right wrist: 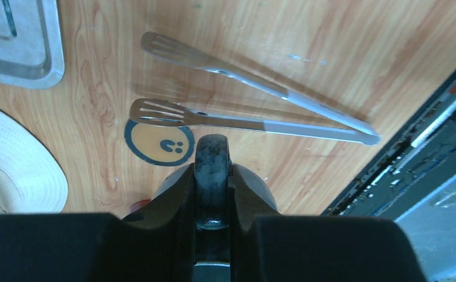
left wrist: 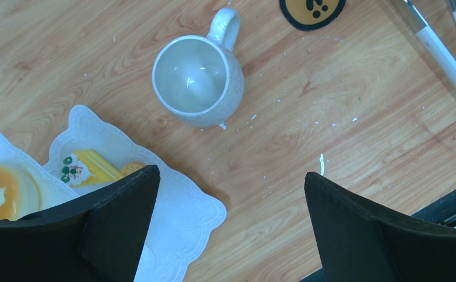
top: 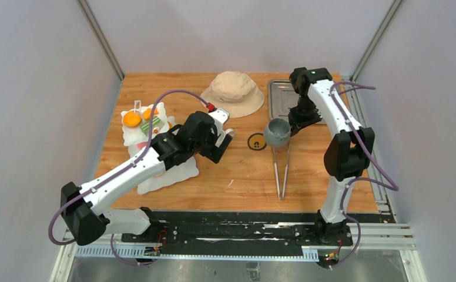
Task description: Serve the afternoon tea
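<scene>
Closest to the overhead lens, the left arm (top: 126, 170) reaches from 7 o'clock toward the table's middle. At 9 o'clock stands the white two-tier stand (top: 175, 176), with orange pastries (top: 132, 118) and a green-and-yellow pastry (top: 151, 124) on its tiers.

Just right of it the left gripper (left wrist: 230, 176) hangs with its jaws spread wide, pinching nothing. In the wrist view the white mug (left wrist: 199, 79) sits upright on the wood at 12 o'clock of the gripper, handle toward 1 o'clock, near the stand's wavy rim. One finger (left wrist: 114, 217) overhangs that rim, so a careless descent could, I judge, clip the stand and shake pastries loose.

Further right lies a round coaster (top: 257, 141). At its 3 o'clock is the grey mug (top: 277, 133), over the tips of the tongs (top: 281, 173). The right gripper (right wrist: 212, 176) is pressed onto the mug's handle alone; the mug is lifted. Such a narrow hold may let the mug swivel or slip. Lowering it here also risks landing it on the tongs instead of the coaster.
</scene>
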Robot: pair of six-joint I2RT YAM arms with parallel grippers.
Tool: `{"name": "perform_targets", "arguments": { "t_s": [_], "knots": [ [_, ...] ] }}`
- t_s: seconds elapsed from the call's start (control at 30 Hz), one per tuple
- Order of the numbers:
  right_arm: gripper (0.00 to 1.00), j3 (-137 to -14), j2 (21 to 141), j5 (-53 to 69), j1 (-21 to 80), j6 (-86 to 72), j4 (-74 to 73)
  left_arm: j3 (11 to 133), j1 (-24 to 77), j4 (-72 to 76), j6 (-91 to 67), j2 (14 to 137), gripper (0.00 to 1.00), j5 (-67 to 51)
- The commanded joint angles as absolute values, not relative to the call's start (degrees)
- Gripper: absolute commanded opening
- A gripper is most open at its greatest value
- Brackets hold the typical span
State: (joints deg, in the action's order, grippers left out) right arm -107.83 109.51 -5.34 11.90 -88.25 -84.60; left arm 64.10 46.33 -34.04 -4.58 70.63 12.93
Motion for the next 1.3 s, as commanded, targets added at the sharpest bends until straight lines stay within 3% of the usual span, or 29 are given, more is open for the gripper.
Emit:
{"name": "perform_targets", "arguments": {
  "t_s": [0.0,0.37,1.27],
  "knots": [
    [0.01,-112.0,113.1,-6.8,15.7,-93.5,-83.3,64.5,46.7,-36.2,-4.6,69.8,0.98,13.8],
    [0.01,-115.8,120.6,-8.5,20.2,-96.5,-82.4,64.1,46.7,-37.6,-4.2,68.8,0.98,13.9],
    [0.01,-112.5,124.1,-14.8,23.5,-102.4,-79.2,62.9,46.7,-37.9,-4.6,69.7,0.98,12.9]
  ]
}}
